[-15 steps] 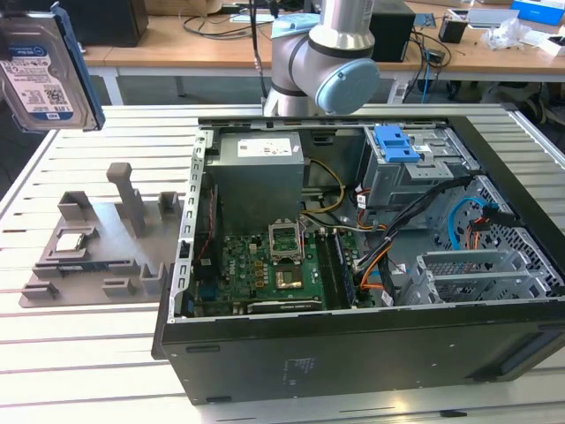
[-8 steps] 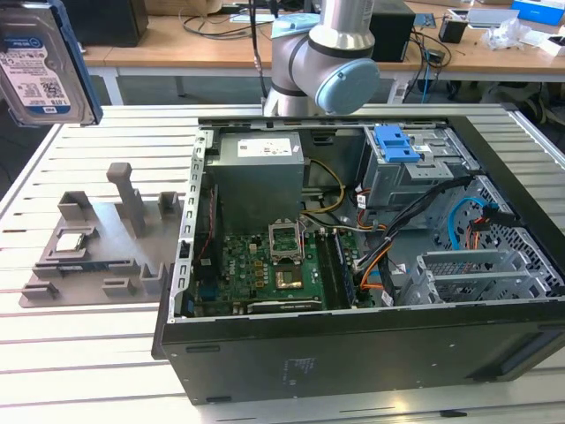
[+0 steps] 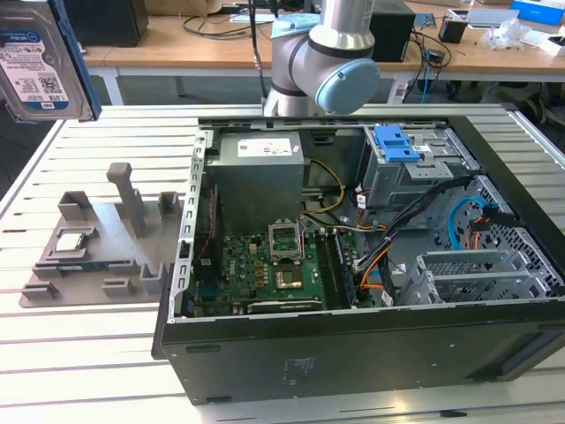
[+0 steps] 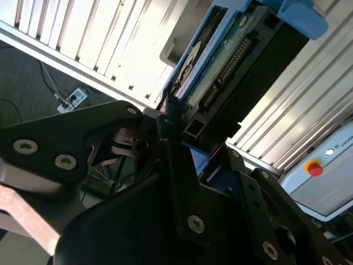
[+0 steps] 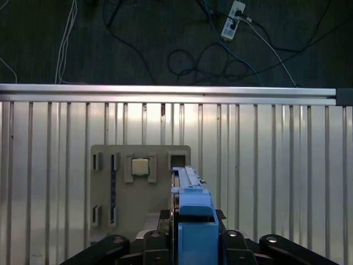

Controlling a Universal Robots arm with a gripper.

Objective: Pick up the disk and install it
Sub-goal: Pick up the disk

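The disk [image 3: 40,57], silver with a white-and-blue barcode label and a blue carrier frame, hangs high in the air at the exterior view's upper left, above the table's corner. Both wrist views show it edge-on: the blue carrier end [image 5: 194,218] in the first wrist view, the connector side [image 4: 226,61] in the second. My gripper [image 5: 194,243] is shut on the disk, one black finger [image 5: 153,238] against each flat side. In the second wrist view the gripper [image 4: 175,124] clamps the disk's lower end.
Straight below the disk lies a grey fixture plate [image 5: 105,187] holding a processor chip [image 5: 139,165], also on the slatted table [image 3: 97,238]. The open computer case [image 3: 291,353] lies to the exterior view's right, with a grey drive cage [image 3: 415,181] topped by a blue bracket [image 3: 395,143]. The arm's base [image 3: 327,53] stands behind the case.
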